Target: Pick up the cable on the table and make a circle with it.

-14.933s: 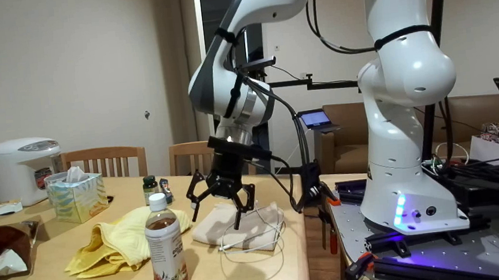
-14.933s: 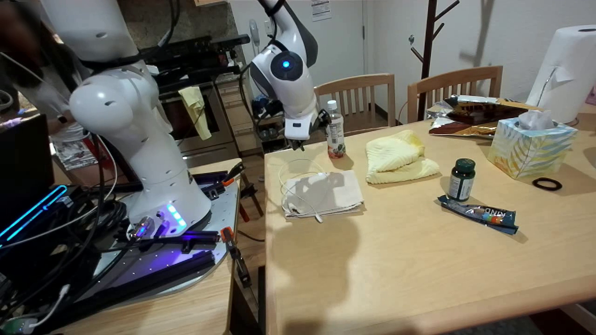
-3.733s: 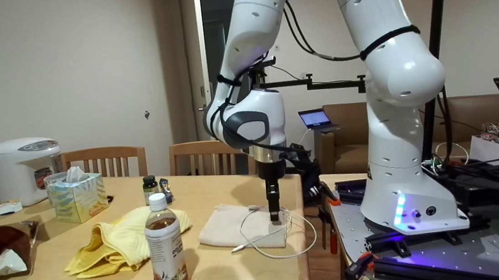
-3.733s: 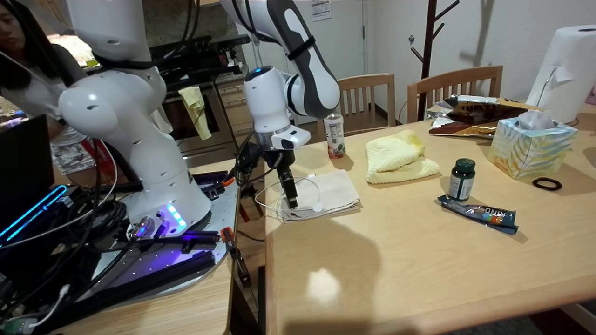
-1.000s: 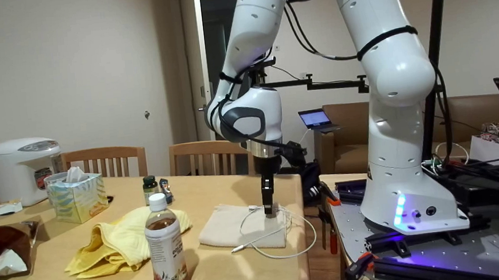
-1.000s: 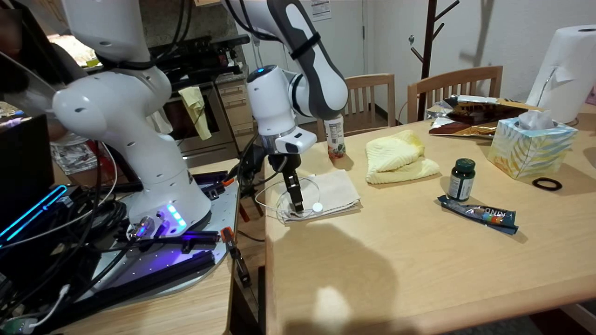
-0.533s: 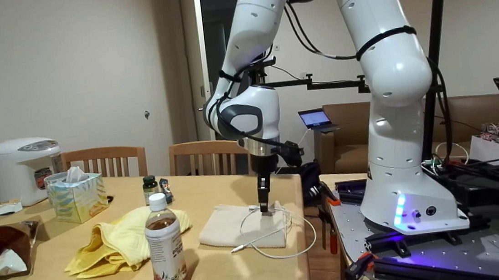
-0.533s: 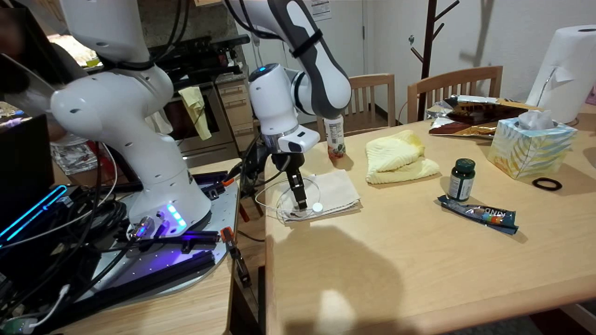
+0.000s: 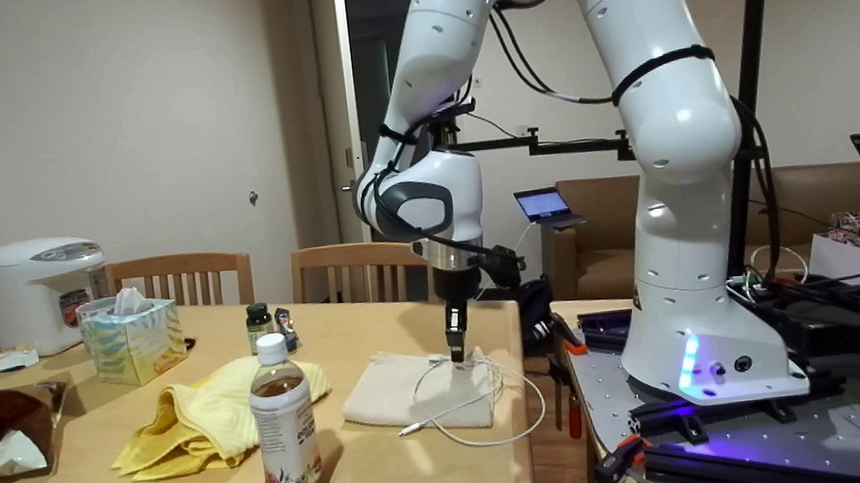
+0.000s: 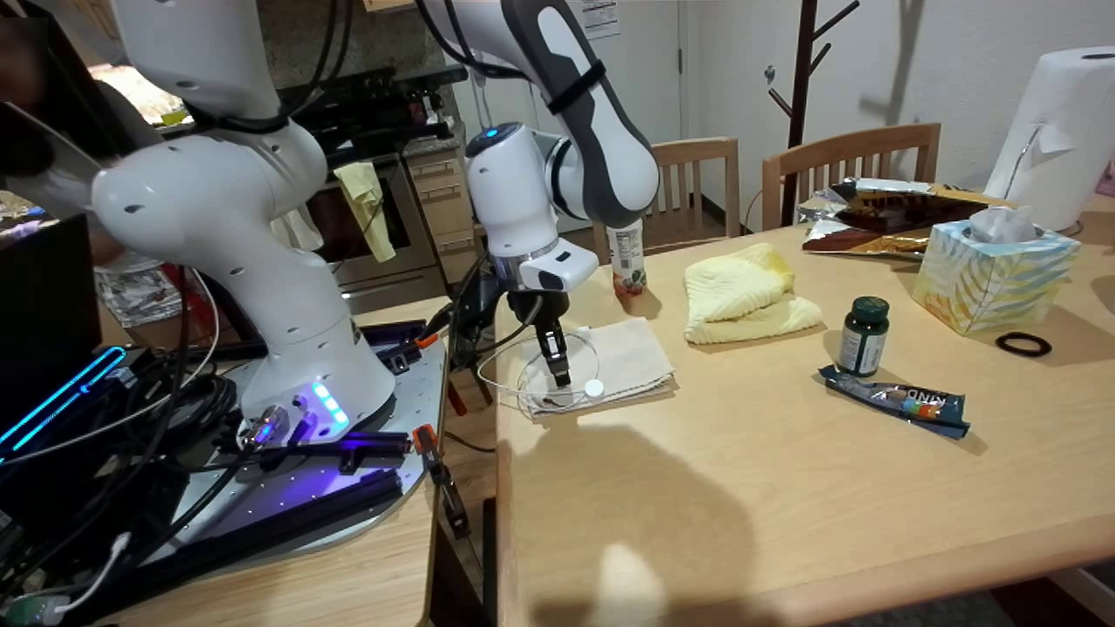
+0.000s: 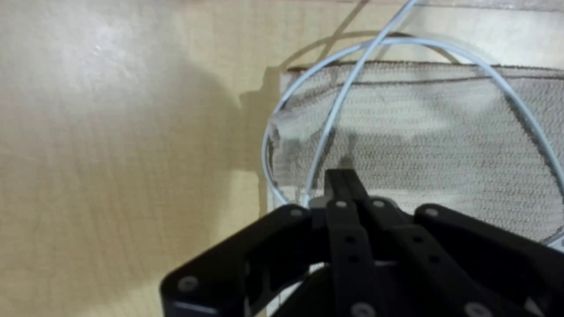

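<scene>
Wrist view: I'm pointing my gripper [image 11: 343, 173] down, jaws pressing flat together, tips meeting. White cable [image 11: 341, 97] is running just left of them there, one strand crossing its own loop; my own hardware is covering some of it. Gray-beige cloth [image 11: 445, 149] is lying folded beneath, the loop curving across it and past its border.

Both exterior views: I'm reaching down over the cloth, close to the edge of the table [image 10: 784, 514]. Tips touching fabric or just above, can't tell. The cable is lying in loose, overlapping loops, partly on the cloth, one bend sticking out past the table edge; one cable end is sitting by the cloth's border.

Other stuff, both exterior views: yellow towel [image 10: 740, 296] is lying bunched up near the cloth, drink bottle [image 9: 289, 444] is standing upright nearby. Pill bottle [image 10: 865, 338] is standing just beside a snack bar [image 10: 897, 404]. Tissue box [image 10: 993, 279] is sitting farther off, tissue poking out, black ring [image 10: 1023, 345] lying near it, shiny snack bag [image 10: 910, 216] too. In an exterior view, paper towel roll [image 10: 1050, 139] is standing behind the box.
</scene>
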Robot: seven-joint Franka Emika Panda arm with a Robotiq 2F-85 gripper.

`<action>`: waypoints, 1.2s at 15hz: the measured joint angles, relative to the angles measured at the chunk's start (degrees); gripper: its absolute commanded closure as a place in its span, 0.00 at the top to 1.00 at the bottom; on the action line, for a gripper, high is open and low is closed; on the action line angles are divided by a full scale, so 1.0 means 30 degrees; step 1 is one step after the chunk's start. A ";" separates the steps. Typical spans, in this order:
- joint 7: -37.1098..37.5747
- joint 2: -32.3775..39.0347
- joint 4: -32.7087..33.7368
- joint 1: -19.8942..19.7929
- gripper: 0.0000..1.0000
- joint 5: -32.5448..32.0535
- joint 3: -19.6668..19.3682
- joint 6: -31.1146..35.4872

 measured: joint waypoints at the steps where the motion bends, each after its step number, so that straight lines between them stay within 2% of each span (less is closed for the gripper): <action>1: 0.0000 0.0130 -0.0002 0.0001 0.33 0.0004 -0.0114 0.0000; 8: 0.0001 0.0770 -0.0011 -0.0213 0.77 0.0062 -0.0363 0.0000; 9: 0.0003 0.0790 -0.0012 -0.0213 0.33 0.0070 -0.0362 0.0000; 10: 0.0004 0.0805 -0.0012 -0.0213 0.37 0.0074 -0.0360 0.0000; 11: 0.0004 0.0813 -0.0012 -0.0213 0.36 0.0074 -0.0361 0.0000; 16: 0.0005 0.0815 -0.0013 -0.0213 0.03 0.0074 -0.0363 0.0000; 18: 0.0005 0.0815 -0.0013 -0.0213 0.00 0.0074 -0.0363 0.0000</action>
